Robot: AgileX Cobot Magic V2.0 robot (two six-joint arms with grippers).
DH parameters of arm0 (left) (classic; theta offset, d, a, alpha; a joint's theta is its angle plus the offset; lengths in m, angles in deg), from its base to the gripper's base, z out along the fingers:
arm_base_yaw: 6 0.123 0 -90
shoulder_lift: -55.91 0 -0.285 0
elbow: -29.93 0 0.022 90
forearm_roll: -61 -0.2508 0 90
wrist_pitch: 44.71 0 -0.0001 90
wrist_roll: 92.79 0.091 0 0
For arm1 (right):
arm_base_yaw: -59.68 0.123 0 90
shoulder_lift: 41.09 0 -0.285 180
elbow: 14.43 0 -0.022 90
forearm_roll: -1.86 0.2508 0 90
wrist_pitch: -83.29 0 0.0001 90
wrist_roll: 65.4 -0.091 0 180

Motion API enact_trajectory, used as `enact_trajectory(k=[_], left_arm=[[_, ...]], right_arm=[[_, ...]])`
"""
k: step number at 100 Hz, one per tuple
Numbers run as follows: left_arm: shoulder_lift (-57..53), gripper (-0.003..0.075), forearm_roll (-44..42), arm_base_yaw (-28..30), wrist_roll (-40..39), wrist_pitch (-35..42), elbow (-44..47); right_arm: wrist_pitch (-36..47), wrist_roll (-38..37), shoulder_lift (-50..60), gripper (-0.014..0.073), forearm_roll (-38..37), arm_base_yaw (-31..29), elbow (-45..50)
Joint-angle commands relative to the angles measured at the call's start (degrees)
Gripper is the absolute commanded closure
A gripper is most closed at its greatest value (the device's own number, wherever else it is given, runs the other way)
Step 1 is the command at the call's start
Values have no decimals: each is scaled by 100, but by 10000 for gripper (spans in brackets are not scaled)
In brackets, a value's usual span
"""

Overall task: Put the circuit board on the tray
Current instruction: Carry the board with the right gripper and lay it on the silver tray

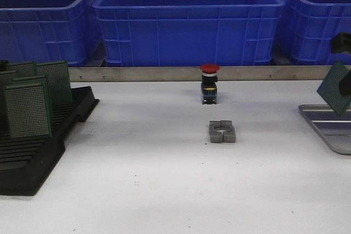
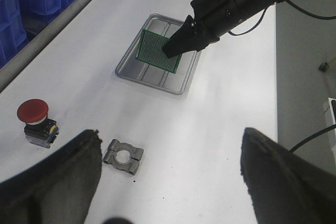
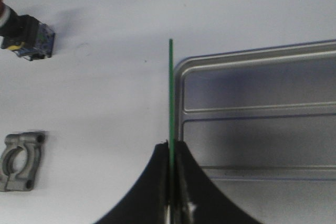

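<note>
The right gripper (image 2: 176,50) is pinching the circuit board (image 2: 157,51) on edge, carrying it tilted just above the tray (image 2: 128,69) beneath it, so next it likely needs lowering, flattening and releasing inside the rim.

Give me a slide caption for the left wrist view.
Right gripper holds a green circuit board tilted above the tray.
</note>
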Motion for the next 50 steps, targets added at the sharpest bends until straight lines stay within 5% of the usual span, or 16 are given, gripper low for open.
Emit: enact_trajectory(k=[1, 26, 36, 50], left_arm=[[-246, 209, 445, 4, -33, -41, -180], [-246, 209, 352, 4, -33, -30, -180], [-246, 209, 183, 73, -33, -30, -180], [-246, 209, -557, 308, -33, -2, -240]], right_arm=[[15, 36, 18, 603, 159, -23, -109], [712, 36, -46, 30, 159, -42, -119], [845, 36, -7, -55, 159, -42, -119], [832, 36, 78, -51, 159, -42, -119]])
